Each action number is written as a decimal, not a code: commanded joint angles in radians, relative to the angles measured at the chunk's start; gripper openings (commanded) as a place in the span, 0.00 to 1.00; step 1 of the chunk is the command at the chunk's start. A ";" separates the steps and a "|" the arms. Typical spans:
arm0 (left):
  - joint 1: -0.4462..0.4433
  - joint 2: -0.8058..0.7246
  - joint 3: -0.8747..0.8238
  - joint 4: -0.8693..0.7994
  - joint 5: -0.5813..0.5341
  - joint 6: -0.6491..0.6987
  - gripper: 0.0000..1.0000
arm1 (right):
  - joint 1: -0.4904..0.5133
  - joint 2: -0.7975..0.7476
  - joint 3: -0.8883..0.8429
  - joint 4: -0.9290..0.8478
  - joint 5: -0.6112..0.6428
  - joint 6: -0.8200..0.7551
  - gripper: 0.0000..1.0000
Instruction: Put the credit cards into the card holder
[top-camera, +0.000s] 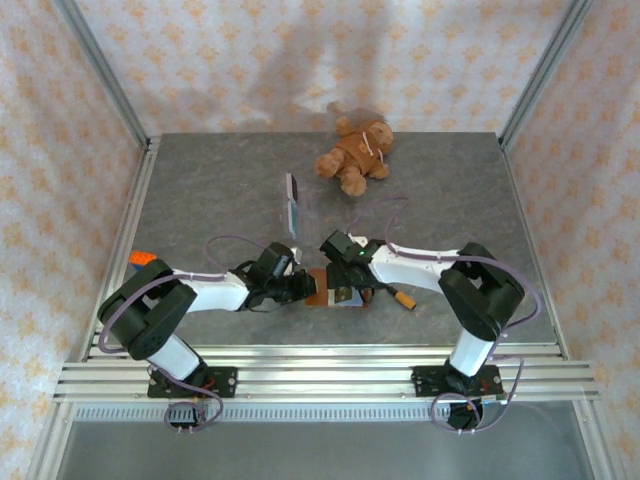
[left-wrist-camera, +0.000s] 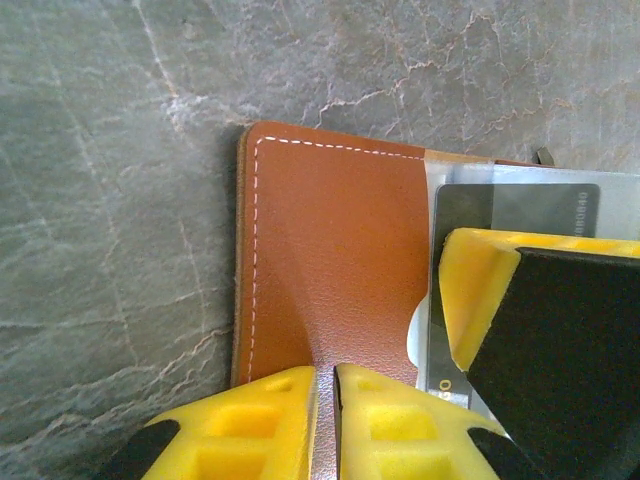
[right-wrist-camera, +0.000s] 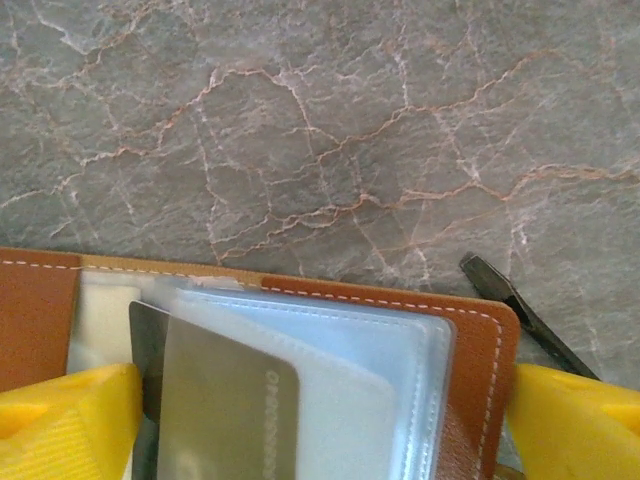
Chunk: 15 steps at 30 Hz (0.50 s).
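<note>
Left fingers (left-wrist-camera: 255, 425) slightly apart on card holder (left-wrist-camera: 330, 250) flap, right fingers (right-wrist-camera: 60, 430) wide apart, empty, astride credit card (right-wrist-camera: 225, 400)

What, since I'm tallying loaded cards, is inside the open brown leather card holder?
One dark grey plastic card lies among the card holder's clear plastic sleeves; its lower end and any deeper cards are hidden by yellow fingers.
</note>
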 joint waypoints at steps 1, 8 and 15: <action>0.006 -0.003 -0.029 -0.045 -0.030 -0.007 0.16 | 0.003 0.014 0.010 -0.046 0.080 -0.001 0.87; 0.006 -0.024 -0.050 -0.046 -0.051 -0.032 0.16 | 0.003 -0.046 -0.038 -0.024 0.058 -0.022 0.77; 0.006 -0.033 -0.067 -0.042 -0.067 -0.053 0.15 | 0.003 -0.072 -0.075 -0.013 0.048 -0.048 0.74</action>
